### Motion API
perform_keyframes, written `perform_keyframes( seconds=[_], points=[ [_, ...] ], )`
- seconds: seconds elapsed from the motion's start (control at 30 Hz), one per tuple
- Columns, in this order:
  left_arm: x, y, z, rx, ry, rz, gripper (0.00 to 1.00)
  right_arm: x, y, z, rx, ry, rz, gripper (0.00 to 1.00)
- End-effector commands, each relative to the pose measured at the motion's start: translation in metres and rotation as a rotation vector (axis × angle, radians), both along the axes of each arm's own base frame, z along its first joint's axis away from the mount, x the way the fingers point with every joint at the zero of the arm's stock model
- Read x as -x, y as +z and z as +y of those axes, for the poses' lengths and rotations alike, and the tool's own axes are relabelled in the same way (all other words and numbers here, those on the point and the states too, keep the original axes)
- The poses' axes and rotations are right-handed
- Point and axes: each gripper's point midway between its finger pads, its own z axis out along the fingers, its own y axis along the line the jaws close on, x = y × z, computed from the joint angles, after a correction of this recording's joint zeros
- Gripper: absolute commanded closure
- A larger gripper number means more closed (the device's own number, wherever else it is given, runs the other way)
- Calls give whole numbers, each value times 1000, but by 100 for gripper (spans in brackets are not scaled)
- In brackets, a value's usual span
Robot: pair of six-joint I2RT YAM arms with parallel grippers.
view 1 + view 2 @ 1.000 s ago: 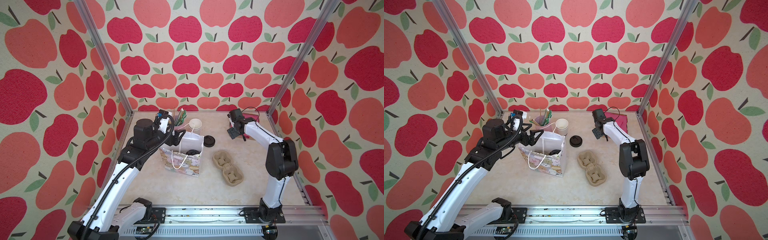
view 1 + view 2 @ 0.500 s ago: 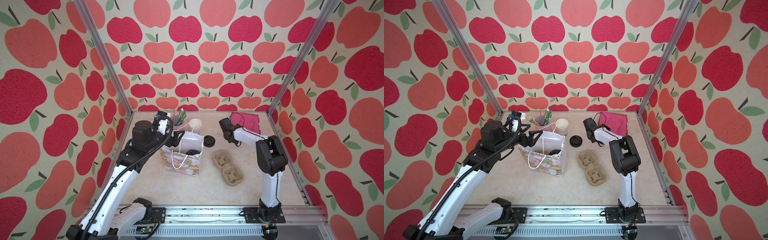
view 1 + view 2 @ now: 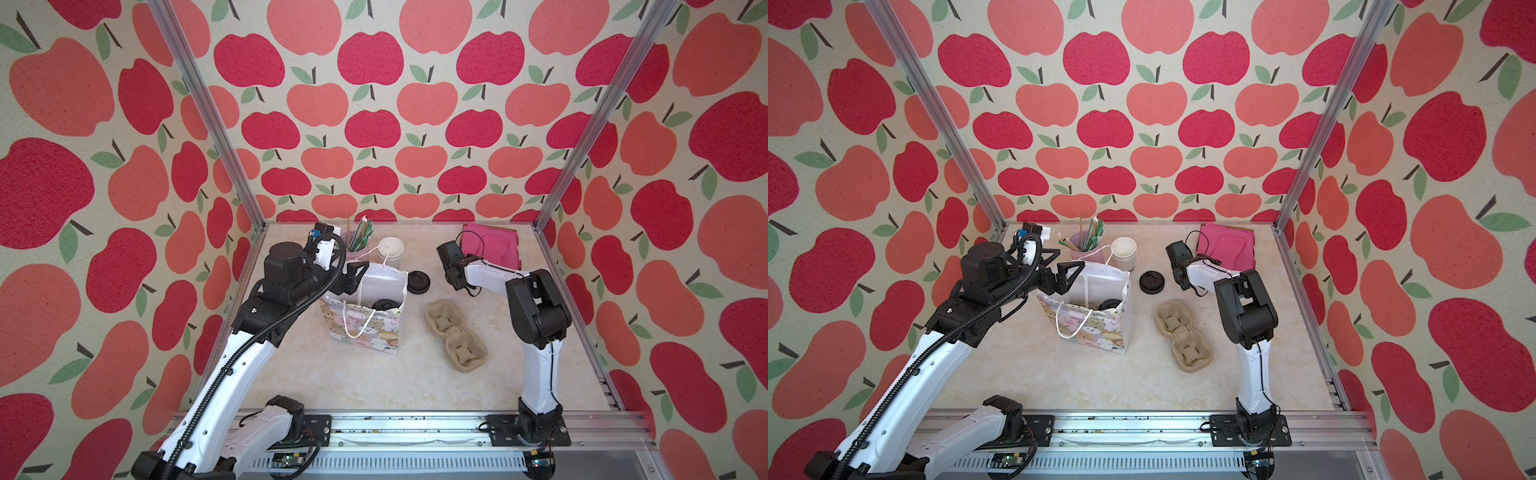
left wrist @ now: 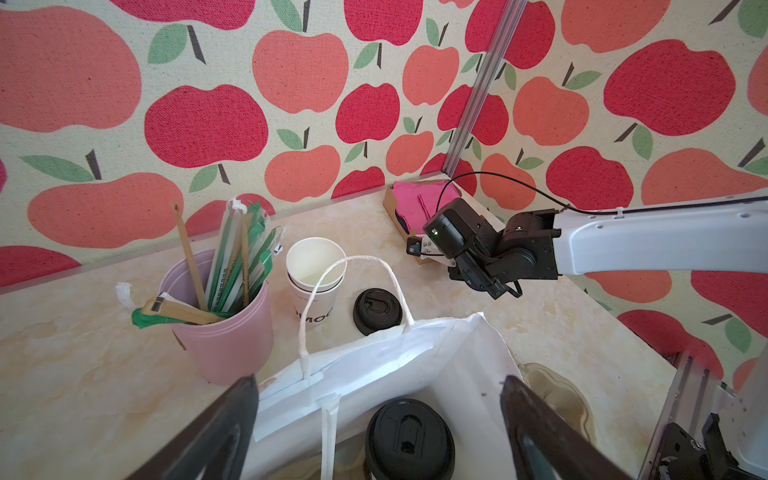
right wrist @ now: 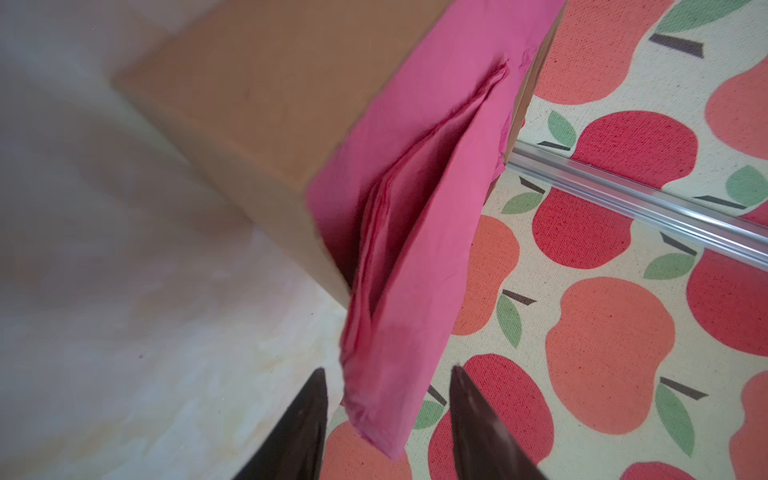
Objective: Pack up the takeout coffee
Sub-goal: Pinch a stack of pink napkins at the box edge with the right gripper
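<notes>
Two jaws of the left gripper (image 4: 379, 379) stand wide apart over the gift bag (image 3: 365, 336) near the middle of the desk (image 3: 324, 374); the capped coffee cup (image 4: 409, 440) sits inside, just beneath them, upright, long axis vertical. The right gripper (image 5: 387, 369), near the far right corner, straddles a pink napkin (image 5: 415, 249), jaws parted, not pinching.

two lids (image 3: 418, 282) (image 3: 385, 304), one bag (image 3: 365, 332), one carrier (image 3: 455, 340) — one pink cup (image 4: 226, 332)
</notes>
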Motion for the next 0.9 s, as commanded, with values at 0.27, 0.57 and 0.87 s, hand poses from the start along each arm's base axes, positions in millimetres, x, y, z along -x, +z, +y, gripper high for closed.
perform_keyframes(
  seconds=[0.27, 0.57, 0.87],
  points=[
    [3, 3, 0, -6, -5, -29, 6, -1, -3, -9, 52, -16, -9, 80],
    [6, 7, 0, 7, -8, -36, 6, -2, 22, -7, 24, -11, -56, 100],
    [9, 9, 1, 16, -6, -40, 6, -7, 82, -14, -24, -7, -195, 100]
  ],
)
